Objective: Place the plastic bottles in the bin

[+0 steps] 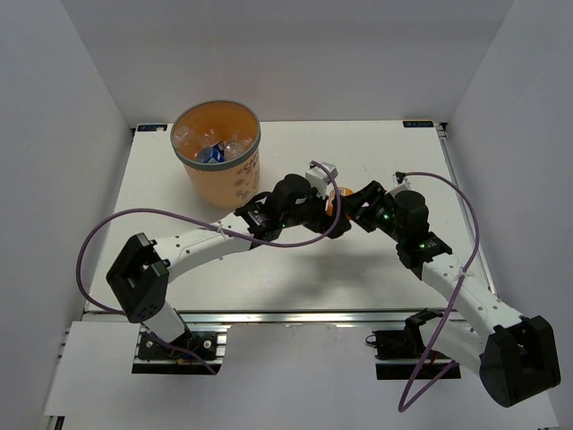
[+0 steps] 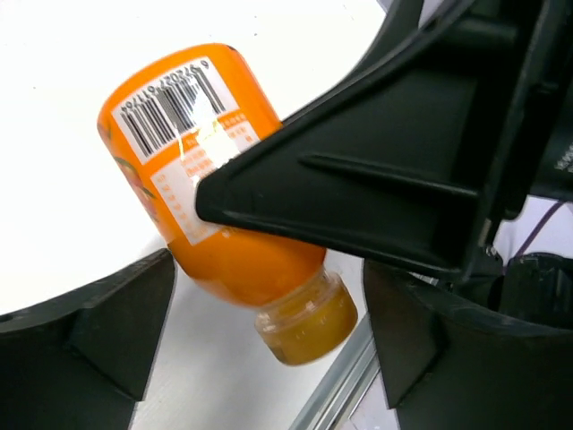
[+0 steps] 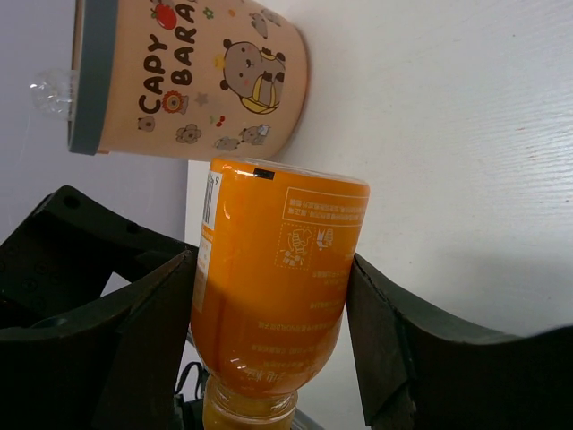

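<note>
Looking into the bin, you can see that most of the work is done: several bottles lie inside, some clear and at least one with blue on it, though I cannot count them exactly. On the table no other bottle shows. What is left, as I judge, is one orange bottle.

This one is over the middle of the table, to the right of the bin and well apart from it. Your right gripper is closed on its body, one finger on each side. Your left gripper stands wide open around the same bottle, and its fingers do not hold anything. It looks to me like a handover to the left arm, which is nearer the bin.

The orange bottle is short and round, of smooth shiny plastic that gives bright reflections, so it may slip a little. It has a white label with a barcode and an amber cap. The bin is a wide round bucket, matt orange with a grey rim and cartoon prints on its wall.
</note>
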You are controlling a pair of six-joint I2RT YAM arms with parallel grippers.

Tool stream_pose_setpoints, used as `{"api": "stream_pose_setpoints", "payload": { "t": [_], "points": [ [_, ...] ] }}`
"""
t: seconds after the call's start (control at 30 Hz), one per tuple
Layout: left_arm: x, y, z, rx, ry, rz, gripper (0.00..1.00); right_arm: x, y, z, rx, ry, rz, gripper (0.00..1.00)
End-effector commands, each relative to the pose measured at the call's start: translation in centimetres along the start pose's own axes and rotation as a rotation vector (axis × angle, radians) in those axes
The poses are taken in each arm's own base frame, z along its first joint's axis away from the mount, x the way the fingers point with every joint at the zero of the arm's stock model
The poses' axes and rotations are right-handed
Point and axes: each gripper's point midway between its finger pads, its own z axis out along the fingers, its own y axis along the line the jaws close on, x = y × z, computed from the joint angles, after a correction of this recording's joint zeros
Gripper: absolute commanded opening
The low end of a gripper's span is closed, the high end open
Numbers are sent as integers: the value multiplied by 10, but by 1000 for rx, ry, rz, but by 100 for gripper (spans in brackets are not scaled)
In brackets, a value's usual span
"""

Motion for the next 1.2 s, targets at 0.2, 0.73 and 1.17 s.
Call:
{"api": "stream_pose_setpoints", "payload": {
  "t": [0.2,0.73,1.17],
  "points": [
    [-15,-16,-4,41,-37,13,86,-28,42,-6,-142,-98,44,29],
    [-42,-28,-21,75,-120,52,0,-38,49,-19,-153,-159,-4,60],
    [-122,51,-92,-302,-347,13,0,-83,-17,-52,209,-362,-133,89]
  ]
}}
